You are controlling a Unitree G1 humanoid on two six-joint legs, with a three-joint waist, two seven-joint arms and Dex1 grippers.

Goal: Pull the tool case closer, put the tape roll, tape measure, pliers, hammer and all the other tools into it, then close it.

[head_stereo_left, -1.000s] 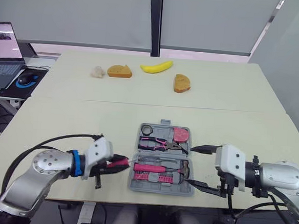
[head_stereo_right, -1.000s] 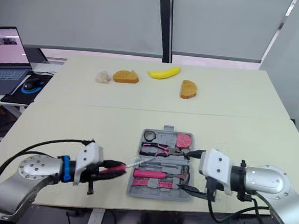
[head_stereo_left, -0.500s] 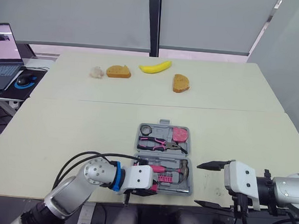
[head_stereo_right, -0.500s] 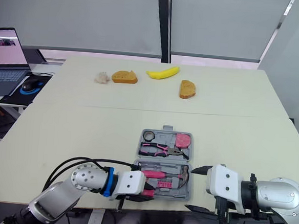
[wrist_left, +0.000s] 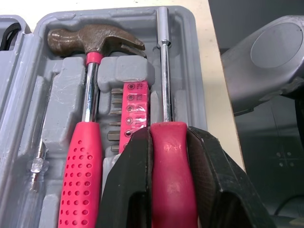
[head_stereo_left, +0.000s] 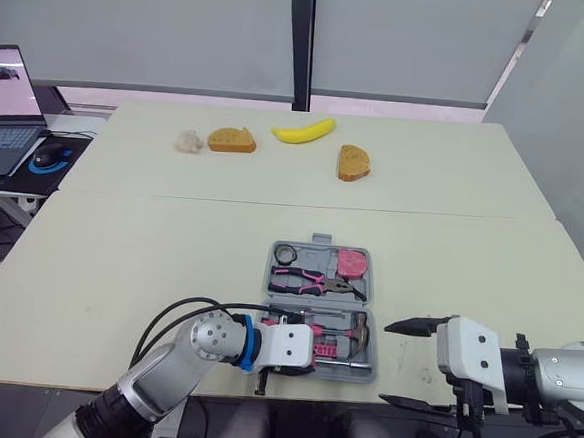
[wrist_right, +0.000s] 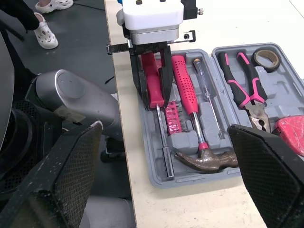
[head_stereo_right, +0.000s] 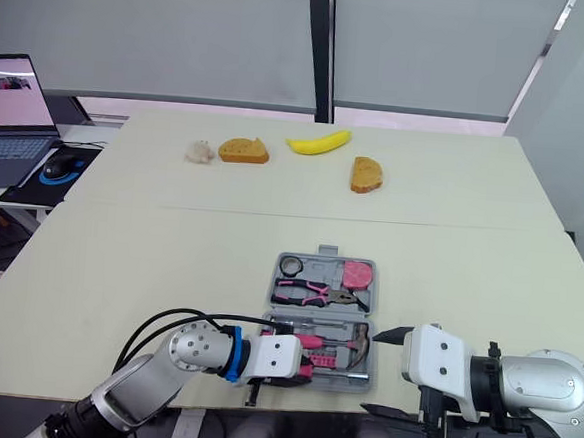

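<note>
Left wrist view, entry 1: left gripper (wrist_left: 173,183), its black fingers (wrist_left: 128,190) clamped on the pink handle of a long-shafted driver (wrist_left: 164,71). The steel shaft runs straight ahead of the fingertips along the outermost groove of the tool case (head_stereo_left: 314,256), beside the case wall.

Entry 2: tool case, lying open on the table (head_stereo_left: 120,247) with its near wall close to the table edge.
- Half under the left fingers:
  - clear-handled tester screwdriver (wrist_left: 40,142), farthest from the fingers
  - hammer (wrist_left: 95,40), pink grip just beside one finger, head ahead of the fingertips
  - pink bit strip (wrist_left: 132,111), between hammer and driver
  - the gripped driver
- Half off to the left of the fingers:
  - tape roll (head_stereo_left: 287,253)
  - pliers (head_stereo_left: 313,280)
  - pink tape measure (head_stereo_left: 352,262)

Entry 3: right gripper (head_stereo_left: 383,362), fingers spread wide and holding nothing. It hovers just beside the case, near the hammer head, and touches nothing.

Status, judged: every named tool is in the case. The driver is the last to go in, and the close is not yet done.

Risks, judged:
- If the fingers let go while the handle sits proud of its groove, the driver may rest crooked and keep the halves from meeting.
- A downward or sideways push from the clamped fingers could slide the case toward the table edge.
- Withdrawing the fingers carelessly may lift the hammer grip touching them.
- Folding a half over with tools loose could shake the pliers or tape roll out of their seats
</note>
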